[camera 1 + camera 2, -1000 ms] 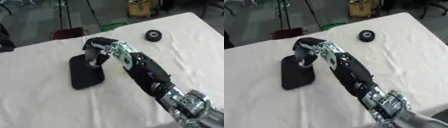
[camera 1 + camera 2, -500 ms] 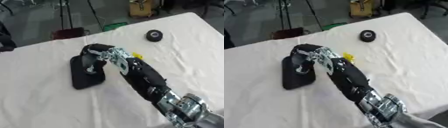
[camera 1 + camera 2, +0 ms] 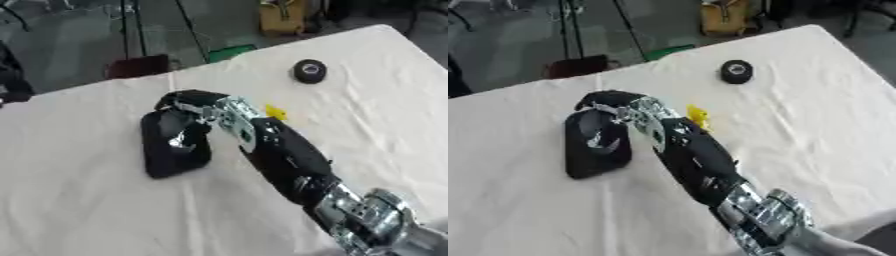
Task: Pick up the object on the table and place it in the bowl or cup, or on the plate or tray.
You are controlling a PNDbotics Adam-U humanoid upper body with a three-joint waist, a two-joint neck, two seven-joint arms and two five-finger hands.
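My right hand (image 3: 191, 117) reaches in from the lower right and hovers over the upper part of a flat black tray (image 3: 162, 162) lying on the white cloth. The hand hides much of the tray, and I cannot make out whether anything is held in it. A small yellow object (image 3: 699, 116) lies on the cloth just right of my wrist, outside the tray. A black round roll (image 3: 309, 70) sits farther back on the right. My left hand shows in neither view.
The white tablecloth (image 3: 79, 210) covers the table, whose far edge (image 3: 201, 65) runs diagonally from left to upper right. Beyond it are stands, a green item (image 3: 232, 52) and a yellow box (image 3: 284, 15) on the floor.
My right hand has moved left and lower over the tray. The yellow object, hidden behind the arm a second ago, now shows on the cloth beside the wrist.
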